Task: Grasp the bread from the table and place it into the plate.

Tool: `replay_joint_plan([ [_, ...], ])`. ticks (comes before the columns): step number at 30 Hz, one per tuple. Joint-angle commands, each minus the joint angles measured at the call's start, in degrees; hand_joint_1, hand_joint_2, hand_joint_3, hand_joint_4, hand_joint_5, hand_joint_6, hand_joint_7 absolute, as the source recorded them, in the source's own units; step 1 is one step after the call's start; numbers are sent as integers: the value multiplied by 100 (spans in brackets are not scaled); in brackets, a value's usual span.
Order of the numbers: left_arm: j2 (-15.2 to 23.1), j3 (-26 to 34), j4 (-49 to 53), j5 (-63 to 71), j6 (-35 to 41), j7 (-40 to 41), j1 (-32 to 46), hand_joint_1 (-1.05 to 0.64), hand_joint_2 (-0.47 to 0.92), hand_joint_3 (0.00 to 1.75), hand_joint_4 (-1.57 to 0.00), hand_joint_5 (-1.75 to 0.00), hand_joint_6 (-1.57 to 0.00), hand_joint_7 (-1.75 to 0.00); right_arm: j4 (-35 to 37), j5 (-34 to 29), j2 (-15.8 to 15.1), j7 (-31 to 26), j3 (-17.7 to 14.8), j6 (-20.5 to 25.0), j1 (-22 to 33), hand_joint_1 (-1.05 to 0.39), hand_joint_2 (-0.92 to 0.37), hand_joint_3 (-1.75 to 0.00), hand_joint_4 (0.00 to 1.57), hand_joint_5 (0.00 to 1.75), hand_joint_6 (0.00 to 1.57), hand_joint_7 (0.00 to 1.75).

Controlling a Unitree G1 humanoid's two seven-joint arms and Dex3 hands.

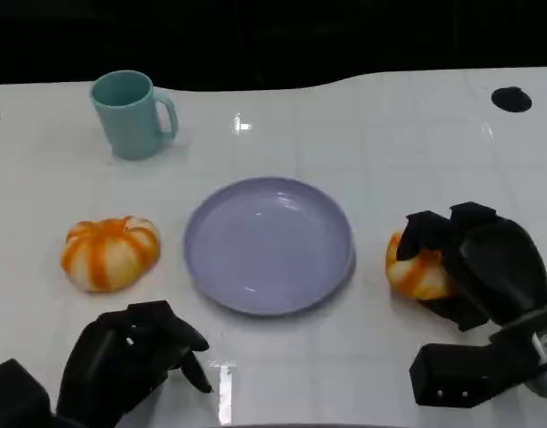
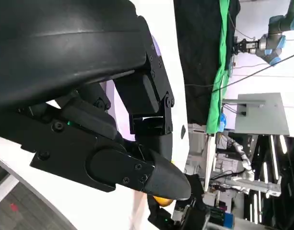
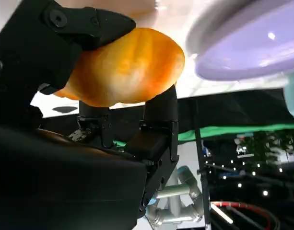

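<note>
1. At centre right of the head view: right robot hand (image 1: 474, 263), fingers wrapped around an orange-and-white bread (image 1: 414, 270), just right of the lavender plate (image 1: 269, 243).
2. Lower left: left robot hand (image 1: 130, 357), fingers curled in, holding nothing, above the white worktop (image 1: 362, 143).
3. Left of the plate: second orange-striped bread (image 1: 110, 252).
4. Upper left: teal mug (image 1: 130, 114).
</note>
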Motion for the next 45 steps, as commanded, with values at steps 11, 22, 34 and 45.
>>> replay_joint_plan([
  [11, 77, 2, 33, 75, -111, 83, 41, -91, 92, 10, -111, -124, -116, -78, -930, 1450, 490, 1249, -540, -618, -84, -10, -17, -159, 99, 175, 75, 175],
  [22, 69, -31, 33, 108, -136, 89, 48, -92, 92, 11, -111, -124, -116, -80, -379, 1298, 1101, 1593, -350, -555, -794, -13, -15, -162, 100, 175, 75, 175],
  [34, 63, -57, 38, 152, -197, 100, 87, -92, 92, 11, -111, -122, -115, -79, 1488, 1343, 1815, 1879, -166, -417, -1895, -12, -27, -143, 96, 175, 78, 165],
  [45, 57, -72, -28, 119, -130, 91, 105, -93, 92, 9, -112, -120, -116, -78, 1638, 1472, 1848, 3082, -100, 100, -2151, -46, -87, -28, 31, 43, 49, 4],
])
